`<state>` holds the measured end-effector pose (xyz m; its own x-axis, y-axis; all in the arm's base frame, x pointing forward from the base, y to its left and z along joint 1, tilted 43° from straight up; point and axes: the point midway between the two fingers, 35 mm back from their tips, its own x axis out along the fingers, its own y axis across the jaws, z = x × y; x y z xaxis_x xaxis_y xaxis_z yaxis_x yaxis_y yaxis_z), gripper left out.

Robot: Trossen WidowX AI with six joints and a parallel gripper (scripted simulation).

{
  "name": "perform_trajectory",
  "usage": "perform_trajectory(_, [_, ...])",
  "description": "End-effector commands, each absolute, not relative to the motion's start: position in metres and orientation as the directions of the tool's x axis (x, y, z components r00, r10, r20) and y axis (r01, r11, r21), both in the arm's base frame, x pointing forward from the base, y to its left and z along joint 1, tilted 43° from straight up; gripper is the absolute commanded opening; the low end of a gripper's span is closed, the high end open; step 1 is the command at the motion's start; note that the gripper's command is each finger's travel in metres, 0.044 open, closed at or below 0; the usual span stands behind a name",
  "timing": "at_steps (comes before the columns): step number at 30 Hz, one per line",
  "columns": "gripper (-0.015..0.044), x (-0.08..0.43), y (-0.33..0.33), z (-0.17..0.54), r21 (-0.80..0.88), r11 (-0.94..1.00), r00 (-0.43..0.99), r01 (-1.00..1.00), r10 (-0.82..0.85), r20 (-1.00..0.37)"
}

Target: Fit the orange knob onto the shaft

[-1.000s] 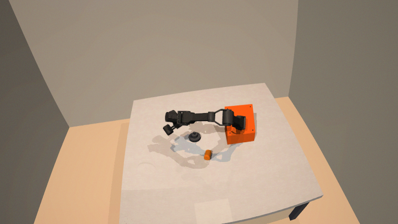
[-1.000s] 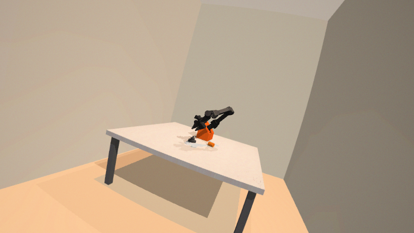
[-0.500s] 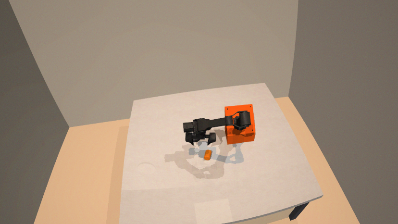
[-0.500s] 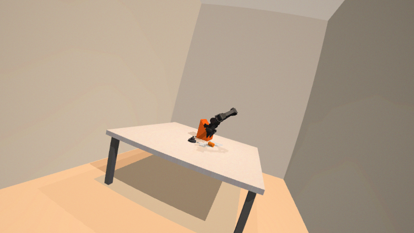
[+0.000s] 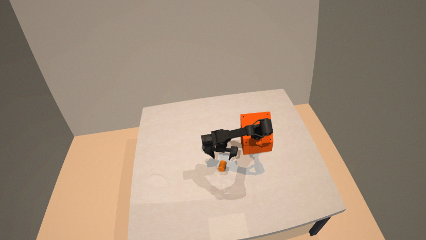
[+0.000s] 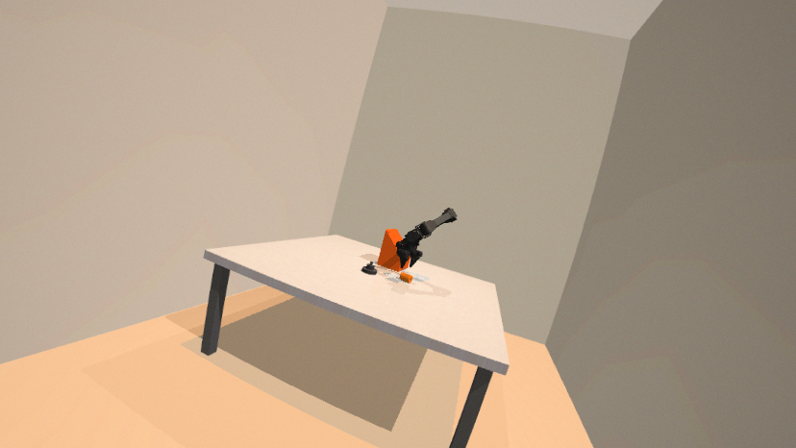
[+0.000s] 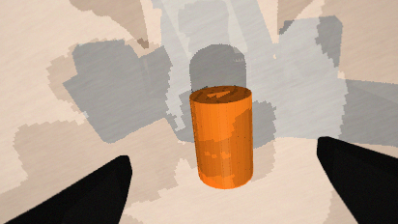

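The orange knob (image 5: 222,166) (image 6: 406,277) (image 7: 224,127) lies on its side on the table, with one end face showing at the top in the wrist view. My gripper (image 5: 222,158) (image 6: 408,265) (image 7: 222,154) is wide open and empty, pointing down above the knob. In the wrist view the fingertips stand to the left and right of the knob, with space on both sides. The dark round pedestal (image 6: 368,270) stands on the table with its shaft upright, left of the knob in the exterior view. The arm hides the pedestal in the top view, and it is outside the wrist view.
The orange base block (image 5: 256,119) (image 6: 389,247) of the arm stands on the table (image 5: 173,134) (image 6: 311,272) behind the knob. The arm's shadows fall around the knob. A table edge (image 6: 356,318) runs along the front in the exterior view.
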<state>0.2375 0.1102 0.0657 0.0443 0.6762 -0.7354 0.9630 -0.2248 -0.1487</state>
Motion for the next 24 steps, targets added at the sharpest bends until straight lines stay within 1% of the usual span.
perform_trajectory(1, [0.044,0.235,0.121,0.056,-0.163,-0.223,0.034,0.961,0.682,-0.731])
perform_trajectory(24, [0.044,0.237,0.142,0.032,-0.162,-0.222,0.033,0.962,0.681,-0.731])
